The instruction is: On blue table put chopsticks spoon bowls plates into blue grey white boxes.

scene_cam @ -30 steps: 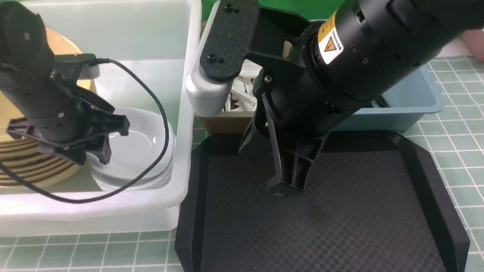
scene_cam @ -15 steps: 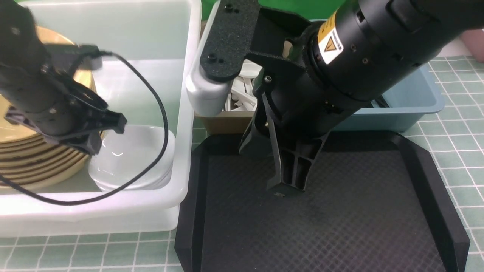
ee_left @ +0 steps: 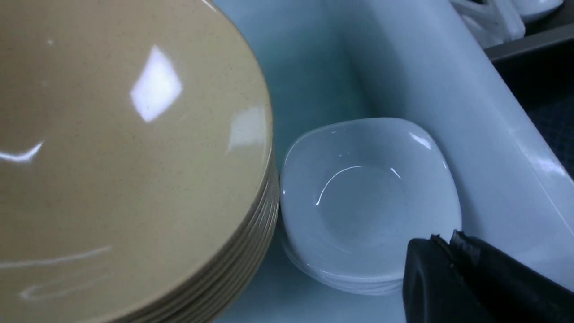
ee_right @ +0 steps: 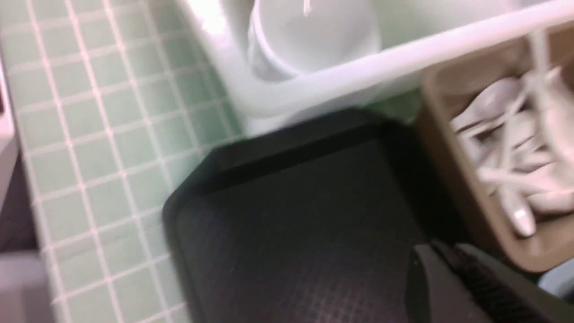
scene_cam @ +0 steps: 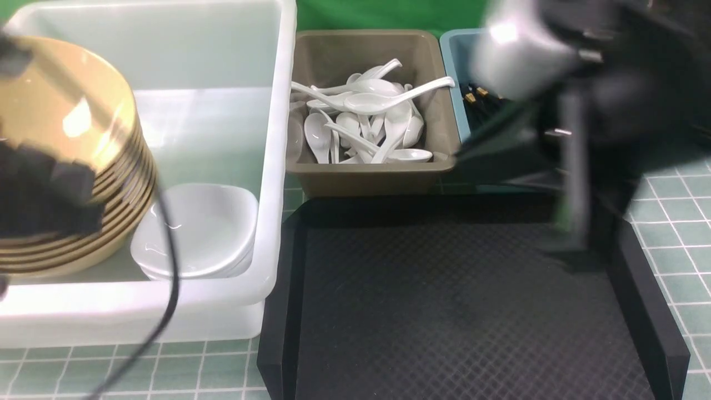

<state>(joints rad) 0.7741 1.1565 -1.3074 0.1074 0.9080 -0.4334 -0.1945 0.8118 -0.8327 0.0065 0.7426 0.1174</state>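
A stack of tan plates [scene_cam: 72, 139] and a stack of white bowls [scene_cam: 194, 233] sit inside the white box [scene_cam: 278, 166]. The grey box [scene_cam: 377, 178] holds several white spoons [scene_cam: 366, 116]. Dark chopsticks [scene_cam: 477, 97] lie in the blue box [scene_cam: 452, 50], mostly hidden by my blurred right arm [scene_cam: 600, 111]. My left gripper [ee_left: 444, 240] is shut and empty, well above the white box, in front of the plates in the front view. My right gripper [ee_right: 437, 249] is shut and empty over the black tray [ee_right: 291, 224], close to the grey box [ee_right: 453, 188].
The black tray [scene_cam: 444, 311] lies bare in front of the grey and blue boxes. The table has a green tiled cover [scene_cam: 677, 233]. My left arm [scene_cam: 39, 194] is a dark blur at the left edge, with its cable [scene_cam: 169, 289] hanging over the white box's front wall.
The left jaws closed and the left arm pulled back to the left, off the bowls. The right arm swung fast to the right, uncovering the grey box of spoons.
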